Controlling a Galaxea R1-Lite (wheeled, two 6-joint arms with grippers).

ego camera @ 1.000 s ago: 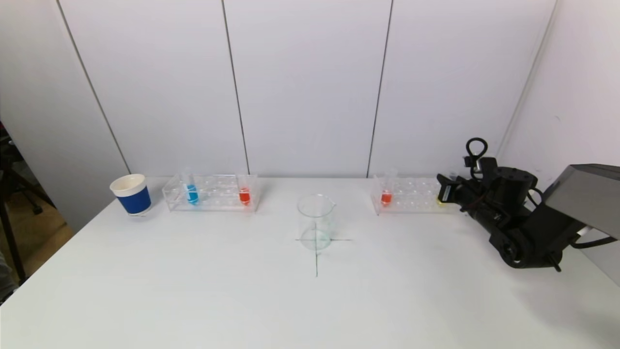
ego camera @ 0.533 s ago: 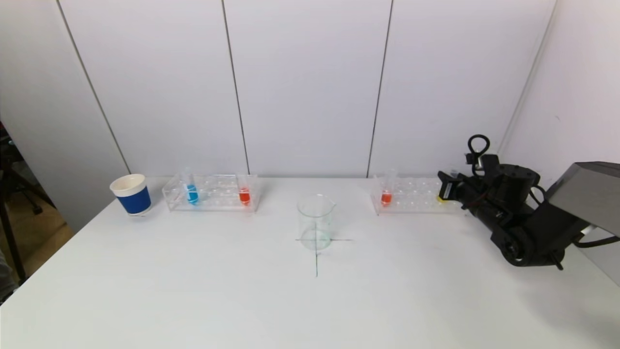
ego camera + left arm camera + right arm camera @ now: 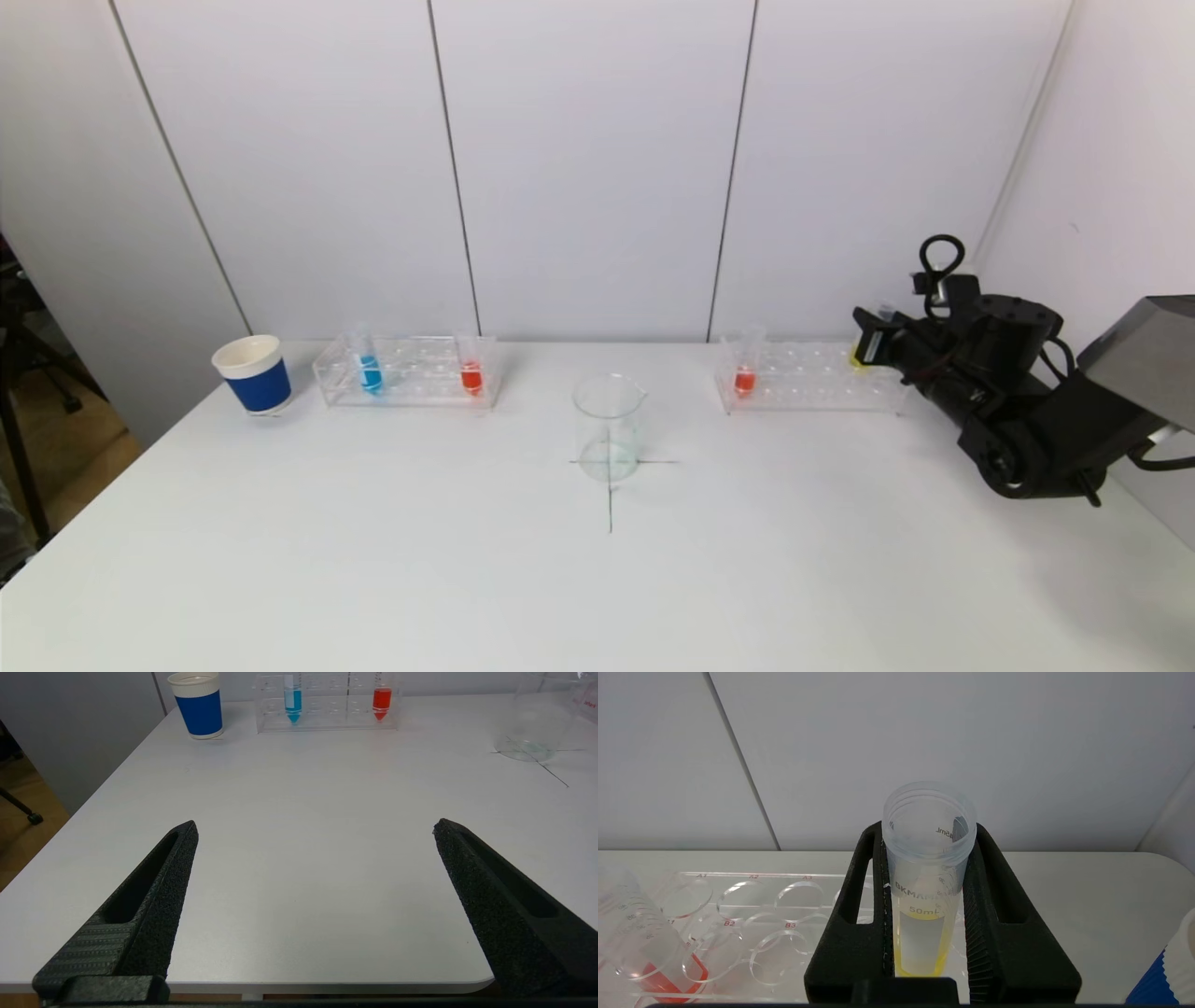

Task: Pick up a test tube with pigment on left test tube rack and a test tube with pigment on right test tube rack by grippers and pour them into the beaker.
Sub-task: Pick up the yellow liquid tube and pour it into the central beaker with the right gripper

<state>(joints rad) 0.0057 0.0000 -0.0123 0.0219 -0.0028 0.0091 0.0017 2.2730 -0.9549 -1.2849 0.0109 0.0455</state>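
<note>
My right gripper (image 3: 866, 343) hovers over the far-right end of the right test tube rack (image 3: 803, 381), shut on a clear tube with yellow pigment (image 3: 856, 358). In the right wrist view the gripper (image 3: 928, 830) clamps the yellow tube (image 3: 924, 891) upright just below its open rim. A tube with red pigment (image 3: 744, 378) stands at the right rack's other end. The left rack (image 3: 406, 373) holds a blue tube (image 3: 370, 371) and a red tube (image 3: 471, 376). The glass beaker (image 3: 609, 427) stands on a cross mark at the table's middle. My left gripper (image 3: 315, 828) is open above the table's near edge, holding nothing.
A blue paper cup (image 3: 252, 373) stands left of the left rack. Another blue-and-white cup's edge (image 3: 1169, 970) shows beside the right gripper in the right wrist view. The white table (image 3: 373, 560) meets the wall panels just behind the racks.
My right gripper has risen and drawn slightly to the right, lifting the yellow tube up out of the right rack. Everything else has stayed still.
</note>
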